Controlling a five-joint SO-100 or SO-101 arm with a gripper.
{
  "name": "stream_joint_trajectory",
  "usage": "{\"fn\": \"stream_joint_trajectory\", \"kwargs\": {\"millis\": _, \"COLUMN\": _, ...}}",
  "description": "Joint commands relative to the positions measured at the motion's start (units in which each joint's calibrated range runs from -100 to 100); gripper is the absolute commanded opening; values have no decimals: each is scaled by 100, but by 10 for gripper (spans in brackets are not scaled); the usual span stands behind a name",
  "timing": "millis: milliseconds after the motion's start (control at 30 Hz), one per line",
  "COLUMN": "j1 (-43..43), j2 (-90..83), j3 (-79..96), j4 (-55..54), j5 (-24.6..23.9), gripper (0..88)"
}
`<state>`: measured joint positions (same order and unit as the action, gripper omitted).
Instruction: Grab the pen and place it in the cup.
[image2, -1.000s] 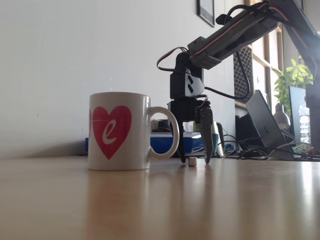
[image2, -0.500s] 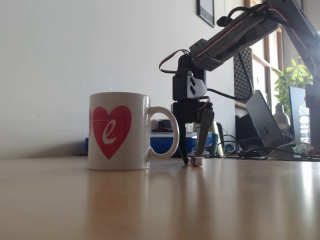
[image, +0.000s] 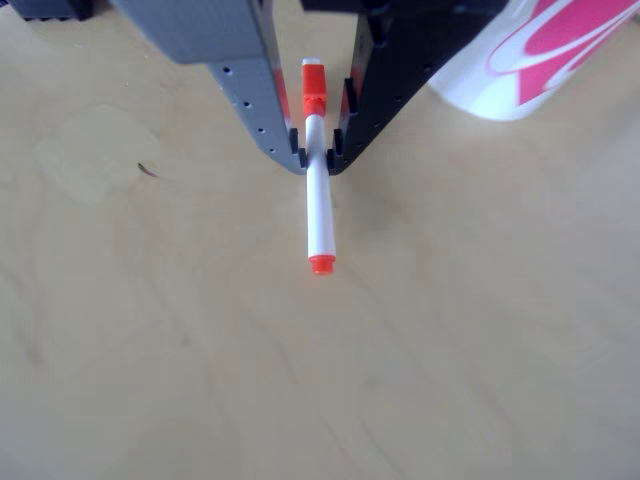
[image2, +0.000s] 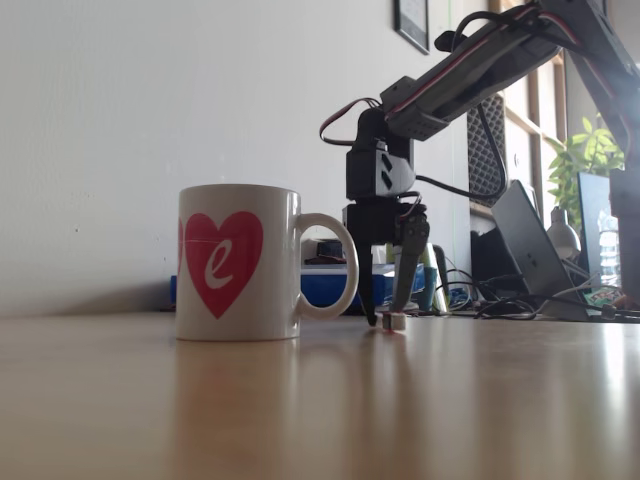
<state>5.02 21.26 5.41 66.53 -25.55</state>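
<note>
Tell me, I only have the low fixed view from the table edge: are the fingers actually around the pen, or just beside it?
Observer: Around it. In the other view the gripper has closed its fingertips on the white barrel of the pen, just below the orange-red cap.
Operator: Which end sticks out?
Observer: The small orange-red end tip sticks out beyond the fingertips; the cap sits back between the fingers.
Operator: Is the cup close?
Observer: The cup lies at the upper right of the other view, apart from the pen.

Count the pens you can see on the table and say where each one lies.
1: the pen lies flat on the wooden table, between the fingertips of the gripper, right of the cup in the fixed view.
</note>
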Motion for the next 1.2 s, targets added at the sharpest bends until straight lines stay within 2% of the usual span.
{"fn": "stream_joint_trajectory", "kwargs": {"millis": 0, "j1": -14, "j2": -964, "j3": -20, "j4": 36, "j5": 38, "gripper": 12}}
{"fn": "stream_joint_trajectory", "kwargs": {"millis": 300, "j1": -39, "j2": -2242, "j3": 487, "j4": -59, "j5": 322, "gripper": 11}}
{"fn": "stream_joint_trajectory", "kwargs": {"millis": 767, "j1": -665, "j2": -4259, "j3": 1121, "j4": -76, "j5": 689, "gripper": 11}}
{"fn": "stream_joint_trajectory", "kwargs": {"millis": 967, "j1": -982, "j2": -5039, "j3": 1727, "j4": -756, "j5": 1000, "gripper": 11}}
{"fn": "stream_joint_trajectory", "kwargs": {"millis": 1167, "j1": -1449, "j2": -5828, "j3": 2986, "j4": -1883, "j5": 1283, "gripper": 10}}
